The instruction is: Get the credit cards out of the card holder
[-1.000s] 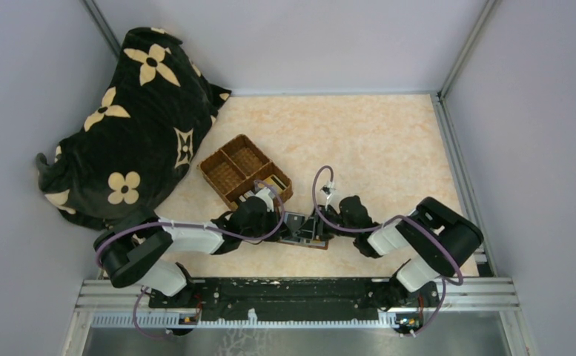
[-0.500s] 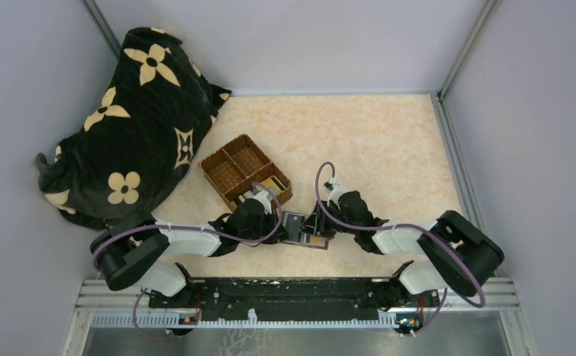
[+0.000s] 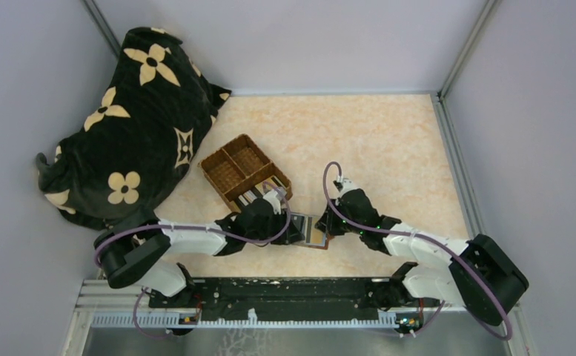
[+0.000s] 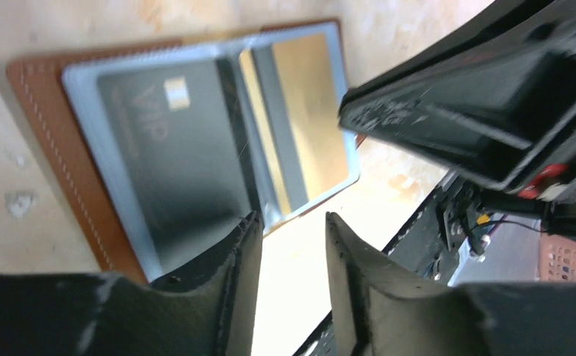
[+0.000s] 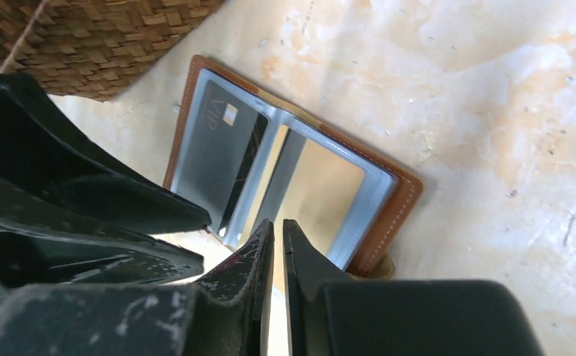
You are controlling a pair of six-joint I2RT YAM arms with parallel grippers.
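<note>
Since the card holder (image 3: 310,231) lies open on the tabletop (image 3: 373,141) at lower centre of the overhead view, I'd pin it with my narrowly parted left hand (image 4: 292,222) while the right hand (image 5: 277,226), nearly closed with its grip unclear, draws the gold card (image 5: 322,189) out flat.

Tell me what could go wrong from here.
1. The left pincer is open at the holder's edge, not clamping it; a pull could drag the whole holder.
2. The right pincer, nearly closed at the gold card's edge, may pinch the holder's plastic instead.
3. Both pincers crowd one small holder; they could collide.
</note>
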